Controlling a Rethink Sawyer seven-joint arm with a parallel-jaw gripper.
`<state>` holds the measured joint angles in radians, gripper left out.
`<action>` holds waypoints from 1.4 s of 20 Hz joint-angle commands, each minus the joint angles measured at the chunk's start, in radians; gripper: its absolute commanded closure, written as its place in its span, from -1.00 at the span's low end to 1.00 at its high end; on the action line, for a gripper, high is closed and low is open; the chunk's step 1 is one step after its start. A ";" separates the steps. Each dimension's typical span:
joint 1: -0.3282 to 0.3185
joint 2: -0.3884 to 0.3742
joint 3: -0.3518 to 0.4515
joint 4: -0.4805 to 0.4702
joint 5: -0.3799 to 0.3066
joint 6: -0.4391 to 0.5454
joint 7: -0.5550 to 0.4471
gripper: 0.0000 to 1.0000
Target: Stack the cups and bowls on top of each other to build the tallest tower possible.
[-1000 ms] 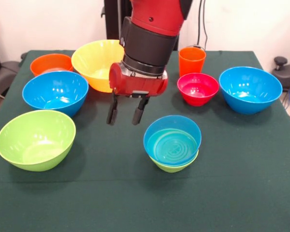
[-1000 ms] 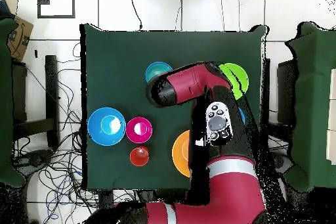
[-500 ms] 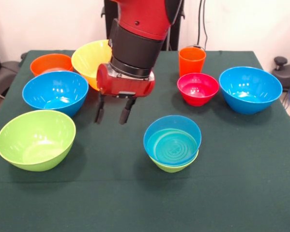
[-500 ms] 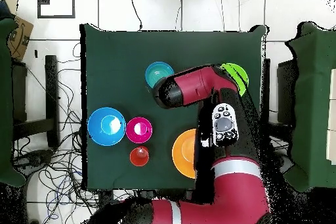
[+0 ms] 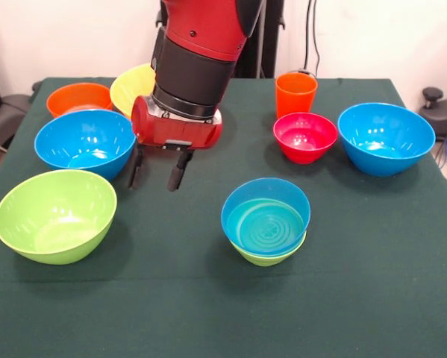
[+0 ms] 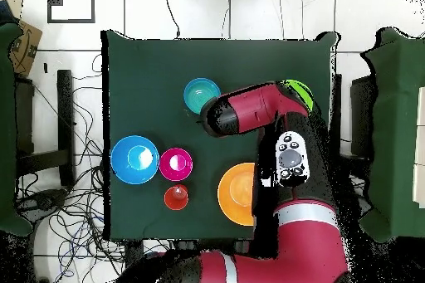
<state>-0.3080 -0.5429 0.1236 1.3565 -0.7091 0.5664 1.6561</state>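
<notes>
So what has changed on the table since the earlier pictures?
The open, empty hand moved sideways, away from the blue bowl nested in a green one and toward the big blue bowl and lime bowl. It took hold of nothing. All bowls and the orange cup stayed put.

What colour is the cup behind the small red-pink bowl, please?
Orange cup; clearest in the front view.

front view: looks down across the table (image 5: 402, 313) at a slant from a raised position, the arm (image 5: 197, 52) entering at top centre.
overhead view: straight down from high above.
shared: the green table and the bowls (image 6: 202, 93).
</notes>
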 commanded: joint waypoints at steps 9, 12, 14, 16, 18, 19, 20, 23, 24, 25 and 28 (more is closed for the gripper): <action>-0.047 0.075 0.058 -0.026 -0.110 -0.016 -0.177 -1.00; -0.065 0.071 0.067 -0.021 -0.112 -0.014 -0.203 -1.00; -0.079 0.073 0.075 -0.021 -0.116 -0.017 -0.219 -1.00; -0.095 0.075 0.085 -0.017 -0.121 -0.025 -0.235 -1.00; -0.109 0.076 0.096 -0.014 -0.125 -0.030 -0.248 -1.00; -0.116 0.075 0.100 -0.009 -0.127 -0.034 -0.251 -1.00; -0.123 0.074 0.105 -0.005 -0.129 -0.037 -0.255 -1.00; -0.139 0.080 0.117 0.003 -0.135 -0.048 -0.253 -1.00; -0.142 0.083 0.122 0.006 -0.134 -0.048 -0.249 -1.00; -0.144 0.090 0.132 0.003 -0.126 -0.042 -0.240 -1.00; -0.132 0.115 0.138 -0.012 -0.117 -0.033 -0.200 -1.00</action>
<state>-0.4520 -0.5313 0.1411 1.3534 -0.7521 0.5664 1.6561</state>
